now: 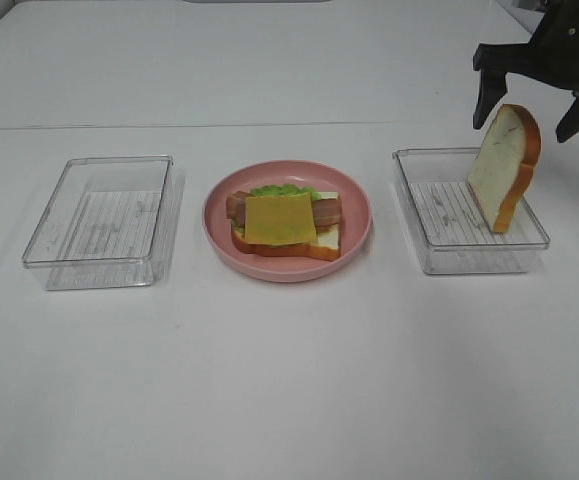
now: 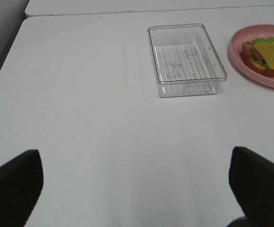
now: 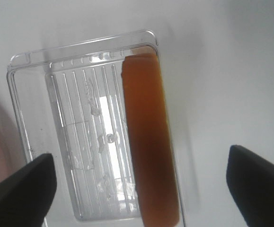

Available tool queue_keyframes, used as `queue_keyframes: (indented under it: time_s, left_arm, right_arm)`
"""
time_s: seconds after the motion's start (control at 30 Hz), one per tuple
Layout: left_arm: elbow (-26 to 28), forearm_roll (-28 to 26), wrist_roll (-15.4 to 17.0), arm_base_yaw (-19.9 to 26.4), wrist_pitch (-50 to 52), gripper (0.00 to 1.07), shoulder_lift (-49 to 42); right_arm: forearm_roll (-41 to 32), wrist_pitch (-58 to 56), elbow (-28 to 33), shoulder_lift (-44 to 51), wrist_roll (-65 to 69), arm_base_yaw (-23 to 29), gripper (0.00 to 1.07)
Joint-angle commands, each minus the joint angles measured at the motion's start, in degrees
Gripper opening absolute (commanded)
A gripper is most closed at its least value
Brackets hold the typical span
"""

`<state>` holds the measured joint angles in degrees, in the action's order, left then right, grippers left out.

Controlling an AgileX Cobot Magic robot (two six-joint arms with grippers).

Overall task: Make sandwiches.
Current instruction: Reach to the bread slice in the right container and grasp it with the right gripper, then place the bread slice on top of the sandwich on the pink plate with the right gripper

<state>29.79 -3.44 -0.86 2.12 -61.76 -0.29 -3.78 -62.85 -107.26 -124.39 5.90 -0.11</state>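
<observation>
Two grippers wide open, holding nothing | right gripper [image 1: 536,88] above bread slice [image 1: 504,167] standing in right tray [image 1: 419,215] | left gripper [image 2: 137,182] over bare table [image 2: 89,118]

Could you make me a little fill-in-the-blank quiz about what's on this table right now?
1. The open sandwich sits on a round ____ plate.
2. Its topmost layer is a square of yellow ____.
3. The loose bread slice stands on edge in the clear tray on the ____ side of the high view.
4. The right gripper above it has its jaws ____.

Answers: pink; cheese; right; open
</observation>
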Motion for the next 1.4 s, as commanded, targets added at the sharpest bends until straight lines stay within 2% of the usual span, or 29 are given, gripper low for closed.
queue_keyframes:
  time_s: [0.03,0.33,0.43,0.47,0.5,0.53,0.57,0.6,0.63,0.67,0.9,0.93,0.97,1.0,1.03,1.07,1.1,1.4]
  left_arm:
    - [-0.2,-0.6,0.1,0.2,0.2,1.00,-1.1]
    - [-0.2,-0.6,0.1,0.2,0.2,1.00,-1.1]
    - [-0.2,-0.6,0.1,0.2,0.2,1.00,-1.1]
    - [-0.2,-0.6,0.1,0.2,0.2,1.00,-1.1]
    - [-0.2,-0.6,0.1,0.2,0.2,1.00,-1.1]
    - [-0.2,-0.6,0.1,0.2,0.2,1.00,-1.1]
    - [-0.2,-0.6,0.1,0.2,0.2,1.00,-1.1]
    - [-0.2,-0.6,0.1,0.2,0.2,1.00,-1.1]
    - [-0.2,-0.6,0.1,0.2,0.2,1.00,-1.1]
    - [-0.2,-0.6,0.1,0.2,0.2,1.00,-1.1]
    - [-0.2,-0.6,0.1,0.2,0.2,1.00,-1.1]
    - [-0.2,-0.6,0.1,0.2,0.2,1.00,-1.1]
    - [-0.2,-0.6,0.1,0.2,0.2,1.00,-1.1]
    - [-0.2,-0.6,0.1,0.2,0.2,1.00,-1.1]
    - [-0.2,-0.6,0.1,0.2,0.2,1.00,-1.1]
    - [-0.2,-0.6,0.1,0.2,0.2,1.00,-1.1]
    - [-0.2,-0.6,0.1,0.2,0.2,1.00,-1.1]
    - [-0.2,-0.6,0.1,0.2,0.2,1.00,-1.1]
  right_arm:
    - [-0.1,0.9,-0.4,-2.6,-1.1,-0.1,0.93]
    - [-0.7,0.3,-2.8,-4.9,-1.1,-0.1,0.90]
    - [-0.9,-0.6,-3.8,-4.9,-1.1,-0.1,0.84]
    - [-0.9,-1.1,-4.2,-4.9,-1.1,-0.1,0.78]
    - [-0.9,-1.3,-4.2,-4.9,-1.1,-0.1,0.63]
    - [-0.9,-1.3,-4.2,-4.9,-1.1,-0.1,0.63]
    - [-0.8,-1.5,-4.2,-5.0,-1.1,-0.1,0.56]
    - [-0.8,-1.5,-4.2,-5.0,-1.1,-0.1,0.56]
    - [-0.8,-2.4,-4.2,-5.3,-1.0,-0.1,0.42]
    - [-0.2,-3.4,-4.2,-5.8,-1.0,-0.1,0.37]
    - [1.7,-4.2,-4.2,-6.1,-1.1,-0.1,0.37]
    - [1.3,-4.4,-4.2,-6.1,-1.1,-0.1,0.29]
    - [1.3,-4.4,-4.2,-6.1,-1.1,-0.1,0.29]
    - [0.7,-4.6,-4.2,-6.0,-1.1,-0.1,0.14]
    - [0.7,-4.6,-4.2,-6.0,-1.1,-0.1,0.14]
    - [0.6,-4.6,-4.2,-6.0,-1.1,-0.1,0.04]
    - [0.6,-4.9,-4.2,-5.9,-1.0,-0.1,0.00]
    - [-0.5,-7.4,-4.3,-5.8,-1.0,-0.1,0.00]
